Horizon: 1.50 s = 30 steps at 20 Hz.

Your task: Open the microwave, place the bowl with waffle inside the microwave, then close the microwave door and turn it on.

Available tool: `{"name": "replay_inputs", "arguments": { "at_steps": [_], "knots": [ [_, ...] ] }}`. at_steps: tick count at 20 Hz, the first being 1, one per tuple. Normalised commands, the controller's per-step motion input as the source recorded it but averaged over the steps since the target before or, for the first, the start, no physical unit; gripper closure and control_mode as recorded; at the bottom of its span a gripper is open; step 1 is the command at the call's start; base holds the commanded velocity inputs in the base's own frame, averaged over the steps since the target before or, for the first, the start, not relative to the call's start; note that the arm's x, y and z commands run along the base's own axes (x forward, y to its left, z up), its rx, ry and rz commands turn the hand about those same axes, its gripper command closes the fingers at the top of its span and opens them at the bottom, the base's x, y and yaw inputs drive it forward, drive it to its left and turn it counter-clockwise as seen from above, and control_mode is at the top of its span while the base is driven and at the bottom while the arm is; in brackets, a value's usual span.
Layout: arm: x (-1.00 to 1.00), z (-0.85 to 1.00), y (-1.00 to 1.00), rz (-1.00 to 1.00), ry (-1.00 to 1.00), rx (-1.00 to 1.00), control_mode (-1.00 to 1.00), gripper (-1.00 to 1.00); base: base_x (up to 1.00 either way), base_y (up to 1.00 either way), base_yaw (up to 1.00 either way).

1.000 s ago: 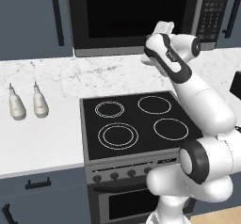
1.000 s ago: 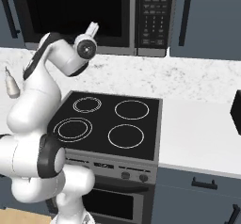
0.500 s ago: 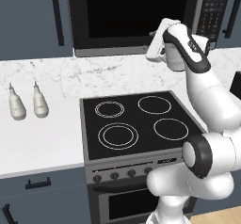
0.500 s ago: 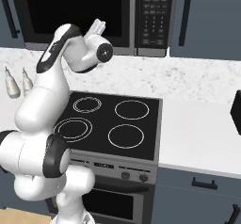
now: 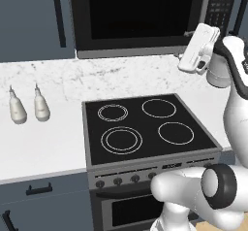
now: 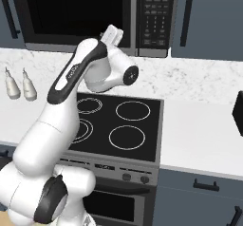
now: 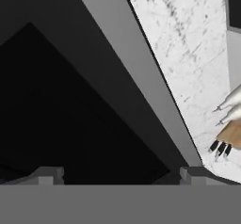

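The end effector has moved sideways to the lower right corner of the microwave door, close to the grey edge by the button panel. Its fingers stand spread wide with nothing between them. The microwave is shut as before. On the tabletop, two pale bottles have not moved.
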Motion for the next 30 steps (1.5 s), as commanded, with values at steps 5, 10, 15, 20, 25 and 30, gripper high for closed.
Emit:
{"name": "replay_inputs", "arguments": {
  "at_steps": [5,10,15,20,25,30],
  "knots": [
    [-0.31,-0.06,-1.0,0.0,0.0,0.0,-1.0,-1.0,0.0,0.0,0.0],
    [-0.09,-0.26,-0.93,0.0,0.0,-0.01,-1.0,-1.0,0.0,0.0,0.0],
    [0.14,-0.25,-0.48,0.0,0.0,-0.01,-1.0,-1.0,0.0,0.0,0.0],
    [0.43,-0.01,-0.02,0.0,0.0,0.0,-1.0,-1.0,0.0,0.0,0.0],
    [0.44,0.0,0.0,0.0,0.0,0.0,-1.0,-1.0,0.0,0.0,0.0],
    [0.39,-0.07,-0.05,0.0,0.0,0.0,-1.0,-1.0,0.0,0.0,0.0]
  ]
}}
